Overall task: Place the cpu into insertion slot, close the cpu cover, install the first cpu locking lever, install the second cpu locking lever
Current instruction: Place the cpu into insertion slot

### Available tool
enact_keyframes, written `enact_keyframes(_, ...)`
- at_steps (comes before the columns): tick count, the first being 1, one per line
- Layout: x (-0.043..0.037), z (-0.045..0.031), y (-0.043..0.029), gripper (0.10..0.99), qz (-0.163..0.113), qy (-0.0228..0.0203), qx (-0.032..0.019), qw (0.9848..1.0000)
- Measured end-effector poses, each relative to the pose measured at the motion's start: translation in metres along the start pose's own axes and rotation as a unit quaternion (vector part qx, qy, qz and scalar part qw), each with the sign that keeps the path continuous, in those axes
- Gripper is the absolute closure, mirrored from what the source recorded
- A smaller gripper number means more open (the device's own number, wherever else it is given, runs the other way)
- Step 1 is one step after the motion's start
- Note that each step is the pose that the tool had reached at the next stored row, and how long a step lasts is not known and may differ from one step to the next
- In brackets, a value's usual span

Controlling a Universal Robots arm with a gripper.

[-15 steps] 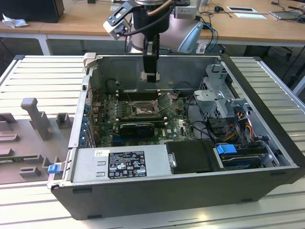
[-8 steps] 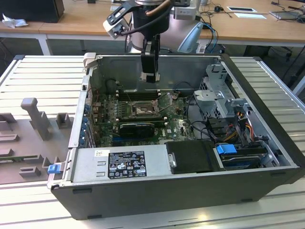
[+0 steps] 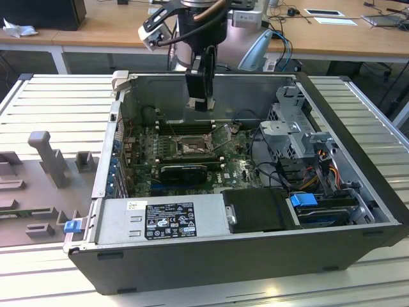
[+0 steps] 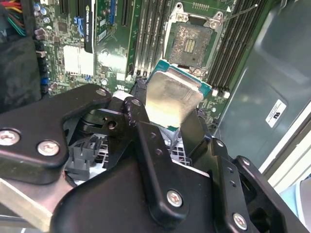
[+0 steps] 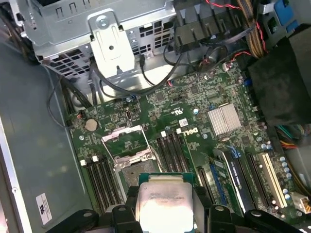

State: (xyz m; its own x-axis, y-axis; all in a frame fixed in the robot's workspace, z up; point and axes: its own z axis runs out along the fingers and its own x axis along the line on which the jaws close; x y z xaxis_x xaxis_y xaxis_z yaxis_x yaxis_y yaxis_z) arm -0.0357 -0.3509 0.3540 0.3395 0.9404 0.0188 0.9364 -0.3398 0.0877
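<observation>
One open computer case (image 3: pixel 255 256) holds one green motherboard (image 3: pixel 239 171). The single gripper (image 3: pixel 201 103) hangs above it, jaws clamped on the one cpu (image 4: pixel 172 99). In the exterior view, the one bare insertion slot (image 3: pixel 192 148) lies at the gripper's six o'clock, its cpu cover (image 5: pixel 124 140) swung open.

This looks like a robotics lab or workshop. An open dark-grey desktop computer case (image 3: pixel 255 262) lies on a ribbed aluminium-profile tabletop (image 3: pixel 57 96). Behind the case stand long pale wooden desks (image 3: pixel 108 25) with white paper sheets (image 3: pixel 335 20) and tangled cables (image 3: pixel 284 45). Beside the case, at the exterior view's left, sit grey moulded fixture blocks (image 3: pixel 45 153). A black robot arm (image 3: pixel 195 22) hangs above the case.
</observation>
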Motion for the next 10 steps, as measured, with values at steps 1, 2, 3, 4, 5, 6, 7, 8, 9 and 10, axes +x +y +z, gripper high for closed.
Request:
enact_keyframes(1,0.0,0.0,0.0,0.561,0.004,-0.0003,-0.0001,1.0)
enact_keyframes(2,0.0,0.0001,0.0,0.561,0.008,-0.0008,-0.0002,1.0)
enact_keyframes(3,0.0,0.0001,0.0,0.561,0.011,-0.001,-0.0002,0.9999)
enact_keyframes(4,0.0,0.0001,0.0,0.561,0.017,-0.0015,-0.0003,0.9999)
enact_keyframes(5,0.0,0.0001,0.0,0.561,0.022,-0.002,-0.0004,0.9998)
enact_keyframes(6,0.0,0.0002,0.0,0.561,0.025,-0.0022,-0.0005,0.9997)
enact_keyframes(7,0.0,0.0003,0.0,0.561,0.031,-0.0028,-0.0006,0.9995)
enact_keyframes(8,0.0,0.0003,0.0,0.561,0.037,-0.0033,-0.0007,0.9993)
enact_keyframes(9,0.0,0.0004,0.0,0.561,0.045,-0.0039,-0.0009,0.999)
enact_keyframes(10,0.0,0.0005,0.0,0.561,0.052,-0.0046,-0.001,0.9987)
